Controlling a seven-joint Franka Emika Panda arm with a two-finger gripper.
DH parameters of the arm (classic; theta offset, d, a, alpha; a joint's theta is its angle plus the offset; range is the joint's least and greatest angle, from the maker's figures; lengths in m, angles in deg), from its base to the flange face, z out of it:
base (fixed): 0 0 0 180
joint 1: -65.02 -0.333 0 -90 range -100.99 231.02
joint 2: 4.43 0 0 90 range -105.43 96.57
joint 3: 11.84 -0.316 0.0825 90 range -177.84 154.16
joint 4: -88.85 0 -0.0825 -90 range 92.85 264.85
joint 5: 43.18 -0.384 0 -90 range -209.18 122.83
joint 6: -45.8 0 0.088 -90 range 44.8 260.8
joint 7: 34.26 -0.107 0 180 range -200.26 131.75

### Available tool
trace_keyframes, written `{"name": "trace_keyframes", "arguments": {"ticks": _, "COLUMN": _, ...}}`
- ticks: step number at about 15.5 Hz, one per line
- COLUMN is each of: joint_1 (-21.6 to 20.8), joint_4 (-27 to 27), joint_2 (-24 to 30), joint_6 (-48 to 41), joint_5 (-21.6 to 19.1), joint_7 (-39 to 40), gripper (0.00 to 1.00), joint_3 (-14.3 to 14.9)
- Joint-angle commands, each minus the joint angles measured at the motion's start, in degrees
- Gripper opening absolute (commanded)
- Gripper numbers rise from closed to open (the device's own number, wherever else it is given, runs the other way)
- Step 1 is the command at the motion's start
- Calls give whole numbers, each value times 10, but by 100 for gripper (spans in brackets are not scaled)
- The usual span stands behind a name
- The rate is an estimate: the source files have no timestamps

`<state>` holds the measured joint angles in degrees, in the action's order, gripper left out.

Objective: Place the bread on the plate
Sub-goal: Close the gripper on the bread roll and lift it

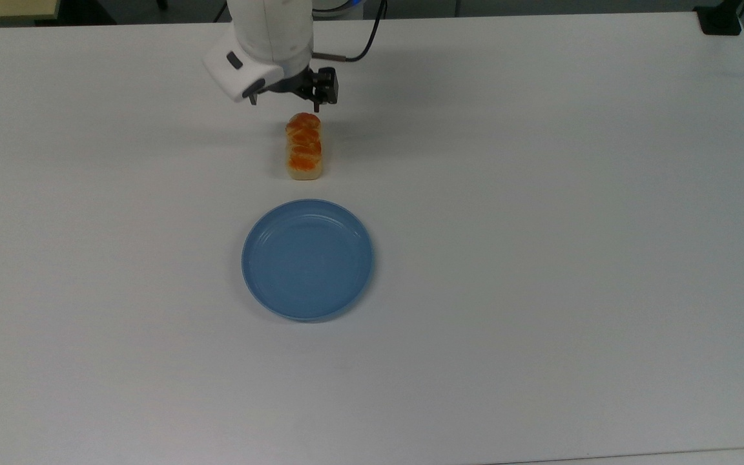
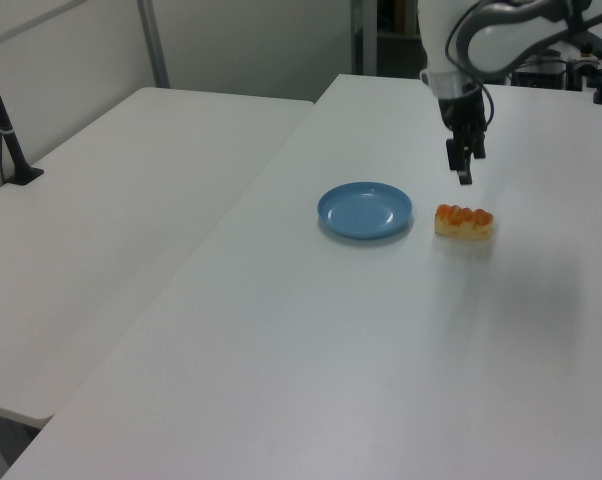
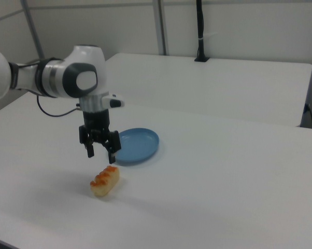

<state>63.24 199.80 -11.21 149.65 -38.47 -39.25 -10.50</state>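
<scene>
the small oblong loaf of bread with pale sides and a glossy orange-brown braided top [image 1: 305,146] lies on the white table [image 1: 540,226], at twelve o'clock from the round shallow blue plate [image 1: 307,259] in the top view, near it but apart. the black two-finger gripper [image 3: 101,152] on the white arm [image 3: 68,78] hangs above the loaf's far end, fingers spread, holding nothing. no writing or brand mark can be read anywhere.
</scene>
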Motion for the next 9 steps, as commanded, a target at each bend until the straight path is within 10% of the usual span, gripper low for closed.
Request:
{"name": "trace_keyframes", "arguments": {"ticks": 1, "joint_1": -3, "joint_4": 41, "joint_2": -15, "joint_6": 50, "joint_5": 8, "joint_7": 5, "gripper": 100, "joint_3": 0}}
{"name": "trace_keyframes", "arguments": {"ticks": 9, "joint_1": -4, "joint_4": 65, "joint_2": -50, "joint_6": 116, "joint_5": 4, "joint_7": 3, "gripper": 100, "joint_3": -6}}
